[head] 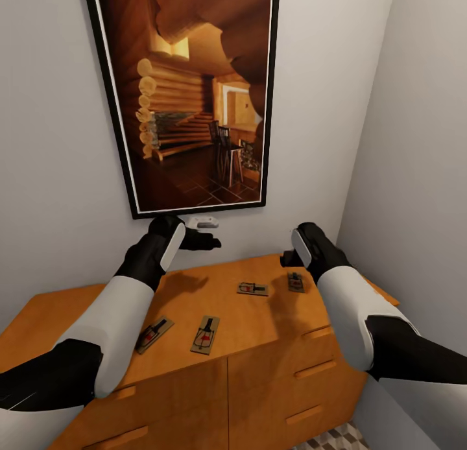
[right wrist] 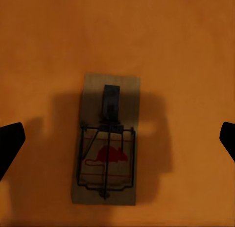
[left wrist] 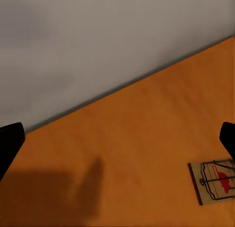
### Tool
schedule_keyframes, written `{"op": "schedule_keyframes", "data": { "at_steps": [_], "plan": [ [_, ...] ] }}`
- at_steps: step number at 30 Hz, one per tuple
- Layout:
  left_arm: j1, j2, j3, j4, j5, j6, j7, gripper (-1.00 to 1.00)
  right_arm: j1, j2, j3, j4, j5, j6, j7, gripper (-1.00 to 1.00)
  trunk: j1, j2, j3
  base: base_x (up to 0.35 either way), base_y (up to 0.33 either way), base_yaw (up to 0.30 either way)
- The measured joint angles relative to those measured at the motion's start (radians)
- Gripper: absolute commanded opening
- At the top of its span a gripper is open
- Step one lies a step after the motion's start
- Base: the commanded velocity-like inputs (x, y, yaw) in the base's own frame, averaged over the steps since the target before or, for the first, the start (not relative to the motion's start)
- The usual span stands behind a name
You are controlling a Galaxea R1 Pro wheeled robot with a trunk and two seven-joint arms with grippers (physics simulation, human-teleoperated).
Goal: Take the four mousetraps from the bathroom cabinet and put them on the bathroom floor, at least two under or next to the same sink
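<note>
right hand (right wrist: 117,138) wide, poised above flat brown mousetrap (right wrist: 106,141) for pickup | left hand (left wrist: 117,138) wide, idle over orange-brown wooden cabinet (head: 259,320)

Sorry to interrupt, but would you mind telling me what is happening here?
The robot stands at the cabinet, where four mousetraps lie on top, none picked up yet. The right gripper hangs over the rightmost trap with its jaws wide open. The left gripper hangs near the wall, also open, below a framed picture.

Framed log-cabin picture (head: 194,93), grey walls (head: 58,177)
</note>
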Motion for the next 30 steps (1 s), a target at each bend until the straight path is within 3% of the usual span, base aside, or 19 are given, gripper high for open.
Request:
{"op": "schedule_keyframes", "data": {
  "at_steps": [22, 30],
  "plan": [
    [0.0, -0.006, 0.0, 0.011, -0.002, 0.0, 0.0, 1.0, -0.018, -0.022, -0.011, 0.035, -0.011, 0.0, 0.001, 1.0, 0.0, 0.0, 0.0, 0.0, 0.0, 0.0],
    [0.0, -0.006, 0.0, 0.012, -0.002, -0.001, 0.0, 1.0, -0.018, -0.027, -0.021, 0.063, -0.039, 0.0, 0.003, 1.0, 0.0, 0.0, 0.0, 0.0, 0.0, 0.0]
  ]
}}
